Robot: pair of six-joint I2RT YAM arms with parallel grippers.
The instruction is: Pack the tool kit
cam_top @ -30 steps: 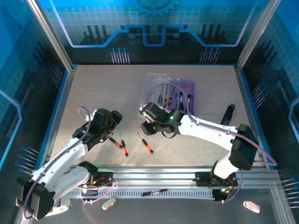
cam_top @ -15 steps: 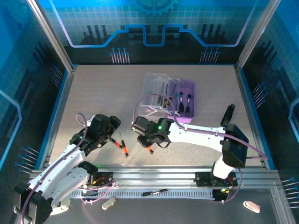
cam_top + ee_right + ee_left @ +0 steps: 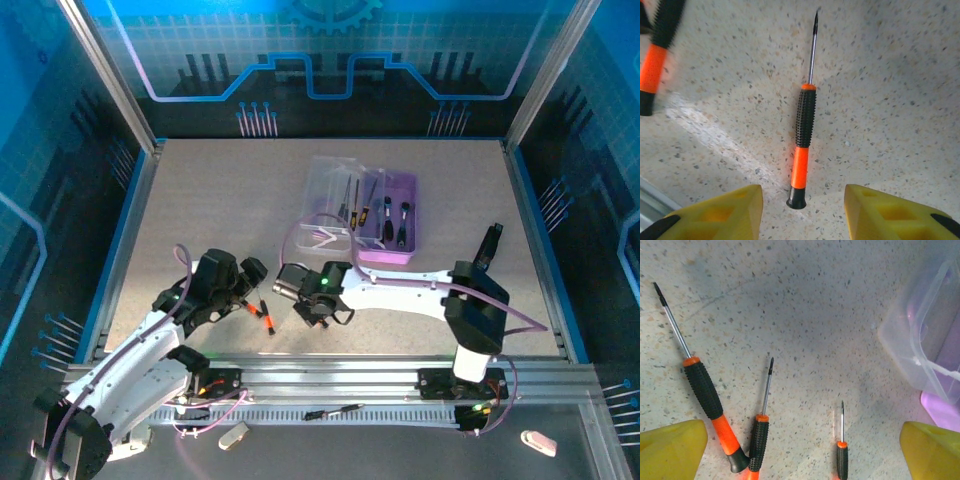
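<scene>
We see our right gripper released, straddling a loose orange-and-black screwdriver on the table, our left gripper gaping wide just left, the purple case open farther right.

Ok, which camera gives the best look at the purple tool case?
Top external: the whole tool case shows, clear lid folded open to the left, screwdrivers lying in the purple base. The left wrist view catches just a lid corner and a sliver of purple at its right edge.

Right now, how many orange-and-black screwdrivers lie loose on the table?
3 screwdrivers: two near the left gripper, one below the right gripper. More sit in the purple case.
</scene>
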